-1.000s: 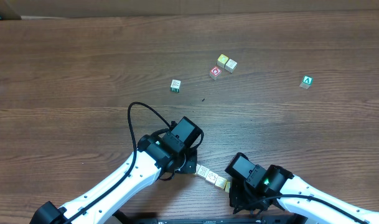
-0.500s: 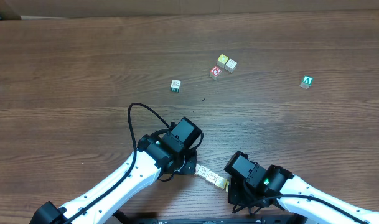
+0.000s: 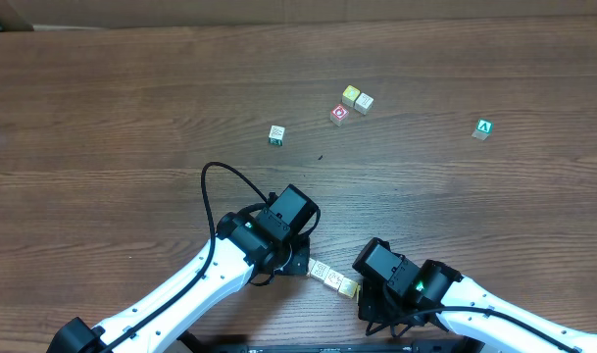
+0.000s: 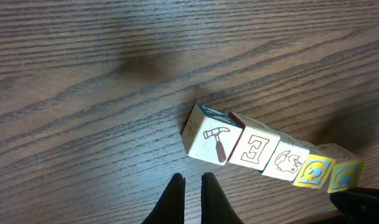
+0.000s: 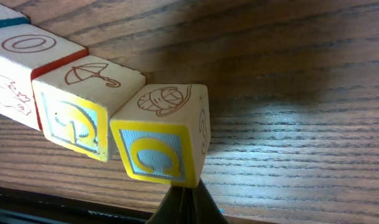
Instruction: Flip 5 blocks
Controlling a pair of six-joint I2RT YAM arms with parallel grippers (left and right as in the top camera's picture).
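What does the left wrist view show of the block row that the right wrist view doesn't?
Left wrist only: the whole row of five blocks, with the hammer block at one end and the E block beside it. Right wrist only: the umbrella drawing on one block. Both: the yellow-framed end block and the wood table.

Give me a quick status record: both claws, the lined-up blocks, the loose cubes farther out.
left claw: shut, empty, raised above the table near the hammer block
right claw: shut, empty, tip at the yellow end block
row of blocks: five, side by side, between the claws
farther out: close pair, red-marked cube, green-sided cube, green A cube
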